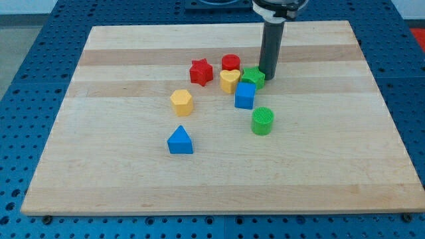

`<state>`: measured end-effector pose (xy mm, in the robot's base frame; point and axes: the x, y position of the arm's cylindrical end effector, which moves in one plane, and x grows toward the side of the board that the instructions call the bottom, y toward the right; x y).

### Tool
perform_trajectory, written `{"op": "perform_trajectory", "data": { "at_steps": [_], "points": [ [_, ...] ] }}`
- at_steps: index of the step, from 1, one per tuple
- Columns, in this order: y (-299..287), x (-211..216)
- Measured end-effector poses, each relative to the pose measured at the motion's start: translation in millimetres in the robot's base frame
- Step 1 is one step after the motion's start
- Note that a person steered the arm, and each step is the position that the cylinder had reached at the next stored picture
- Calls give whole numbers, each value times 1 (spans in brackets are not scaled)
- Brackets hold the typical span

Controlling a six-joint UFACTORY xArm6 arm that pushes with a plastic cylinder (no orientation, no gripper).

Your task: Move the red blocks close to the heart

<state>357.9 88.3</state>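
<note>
A yellow heart (230, 81) lies near the board's middle top. A red star (200, 72) sits just to its left, a small gap apart. A red cylinder (231, 63) touches the heart's top edge. My tip (267, 76) stands at the right side of a green star (253, 77), which is next to the heart's right. The dark rod rises from there to the view's top.
A blue cube (245, 95) sits just below the heart and green star. A green cylinder (263, 121) lies lower right. A yellow hexagon (181, 101) and a blue triangle (180, 141) lie lower left. The wooden board (99, 166) rests on a blue perforated table.
</note>
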Motion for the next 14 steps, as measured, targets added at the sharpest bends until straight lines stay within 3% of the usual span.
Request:
{"op": "perform_trajectory", "data": {
  "at_steps": [4,14],
  "points": [
    [-16,-55],
    [-136,-46]
  ]
}}
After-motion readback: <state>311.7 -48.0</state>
